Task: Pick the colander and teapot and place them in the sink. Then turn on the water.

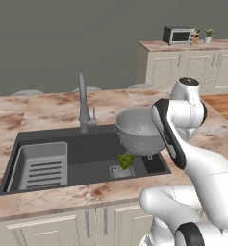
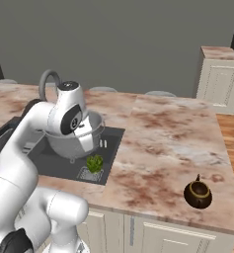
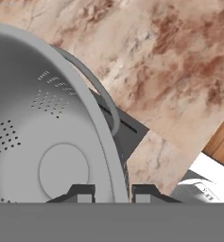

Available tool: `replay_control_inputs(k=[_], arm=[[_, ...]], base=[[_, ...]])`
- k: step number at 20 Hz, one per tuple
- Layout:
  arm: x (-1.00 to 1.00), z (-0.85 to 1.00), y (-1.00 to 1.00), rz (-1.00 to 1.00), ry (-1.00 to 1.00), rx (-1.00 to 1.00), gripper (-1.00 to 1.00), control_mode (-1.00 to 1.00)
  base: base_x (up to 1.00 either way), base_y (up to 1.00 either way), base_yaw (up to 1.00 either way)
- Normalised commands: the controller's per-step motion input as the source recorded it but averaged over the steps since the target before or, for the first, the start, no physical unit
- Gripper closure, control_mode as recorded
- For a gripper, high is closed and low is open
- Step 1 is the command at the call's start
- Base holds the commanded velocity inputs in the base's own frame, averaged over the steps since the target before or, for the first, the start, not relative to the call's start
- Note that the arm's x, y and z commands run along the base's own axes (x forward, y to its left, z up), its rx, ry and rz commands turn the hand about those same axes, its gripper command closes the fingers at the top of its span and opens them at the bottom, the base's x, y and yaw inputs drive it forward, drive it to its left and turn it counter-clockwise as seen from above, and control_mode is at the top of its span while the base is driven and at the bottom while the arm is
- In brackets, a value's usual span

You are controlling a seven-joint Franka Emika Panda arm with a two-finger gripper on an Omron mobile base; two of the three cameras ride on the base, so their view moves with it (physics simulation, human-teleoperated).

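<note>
Hand view, jaws: the gripper [image 3: 113,194] has its two dark tips narrowly parted, one inside and one outside the wall of the colander [image 3: 47,142], pinching the rim between them.
Colander: one; a round perforated metal bowl, lifted and tilted, hanging over the right part of the sink [image 1: 86,151] in the left base view, where it reads as a grey bowl [image 1: 137,129] beside the arm. In the right base view the same bowl [image 2: 74,141] sits behind the white wrist, above the basin.
Handle: one thin grey loop [image 3: 97,90] curving off the colander's rim.
Sink: one dark rectangular basin let into the pinkish marble desk [image 2: 163,143].
Tap: one tall slim grey tap [image 1: 83,105] at the back rim of the sink, left of the colander.
Tray: one grey ribbed rectangular tray [image 1: 42,166] in the left end of the basin.
Greens: one leafy green bunch [image 1: 126,160] on the sink floor, under the colander.
Teapot: one small dark-brown pot with a gold band [image 2: 197,194], upright on the desk near its front edge, well apart from the sink to the right.
Microwave: one [image 1: 178,35] on the far cabinet.
</note>
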Motion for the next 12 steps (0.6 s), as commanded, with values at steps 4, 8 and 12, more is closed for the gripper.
replay_control_inputs(k=[4, 8, 12], arm=[[0.37, -0.37, 0.50, 0.00, 0.00, 0.00, 1.00, -1.00], [0.26, -0.24, 0.35, 0.00, 0.06, 0.00, 1.00, -1.00], [0.21, -0.24, 0.31, 0.00, 0.05, 0.00, 1.00, -1.00]], base=[[0.00, 0.00, 0.00], [0.00, 0.00, 0.00], [0.00, 0.00, 0.00]])
